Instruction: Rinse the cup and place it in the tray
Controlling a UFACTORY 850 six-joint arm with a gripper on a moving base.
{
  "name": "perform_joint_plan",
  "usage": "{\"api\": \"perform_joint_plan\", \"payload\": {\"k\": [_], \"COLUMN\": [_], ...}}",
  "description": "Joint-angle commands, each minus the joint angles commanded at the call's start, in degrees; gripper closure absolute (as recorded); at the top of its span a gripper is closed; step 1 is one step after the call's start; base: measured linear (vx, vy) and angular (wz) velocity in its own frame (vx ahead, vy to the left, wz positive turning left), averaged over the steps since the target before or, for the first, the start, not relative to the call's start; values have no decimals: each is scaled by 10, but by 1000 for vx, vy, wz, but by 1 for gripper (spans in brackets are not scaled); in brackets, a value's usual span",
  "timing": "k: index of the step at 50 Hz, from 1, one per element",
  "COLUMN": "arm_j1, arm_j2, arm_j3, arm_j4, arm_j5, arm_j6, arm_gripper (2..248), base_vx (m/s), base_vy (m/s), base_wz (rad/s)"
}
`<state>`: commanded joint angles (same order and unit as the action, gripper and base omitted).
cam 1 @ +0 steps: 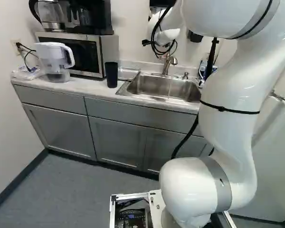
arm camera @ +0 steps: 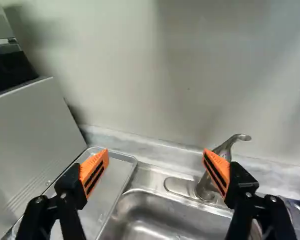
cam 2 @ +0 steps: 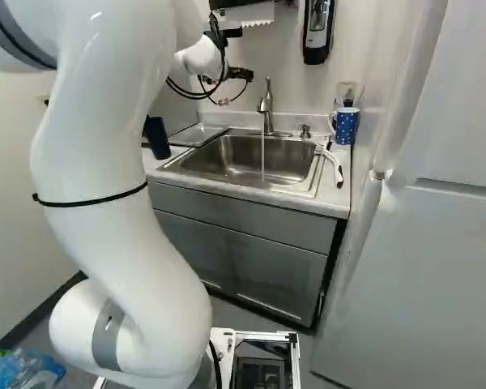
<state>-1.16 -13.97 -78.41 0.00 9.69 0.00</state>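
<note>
– What is seen from the left of the tabletop (cam 1: 85,84)?
– A water pitcher (cam 1: 55,61) is set in front of the microwave (cam 1: 81,50), on which a coffee maker (cam 1: 88,17) is stood.
– And the cup?
– The dark cup (cam 1: 111,75) is found upright just beside the microwave, near the tabletop's front edge. It is placed lower than the gripper (cam 2: 223,101), to its left and well apart from it.
– The tray (arm camera: 110,182)?
– That is laid between the dark cup and the sink (cam 2: 243,156).
– How is the gripper held?
– Above the sink area, near the faucet (cam 2: 266,108), its fingers spread wide, with nothing gripped. Water (cam 2: 263,154) is being run into the sink.
– Farther right?
– Utensils (cam 2: 332,162) are laid by the sink's rim, and a blue spotted mug (cam 2: 347,126) is stood behind them.
</note>
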Motion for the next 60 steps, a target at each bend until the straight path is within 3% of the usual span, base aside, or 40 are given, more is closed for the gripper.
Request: {"api": "perform_joint_plan", "payload": {"k": [22,60], "arm_j1": [13,12], "arm_j2": [44,120], "arm_j3": [48,129], "arm_j4": [0,0], "arm_j5": [-47,-147], "arm_j6": [0,0], "arm_gripper": [3,3], "base_vx": [0,0], "base_vy": [0,0], "base_wz": [0,0]}}
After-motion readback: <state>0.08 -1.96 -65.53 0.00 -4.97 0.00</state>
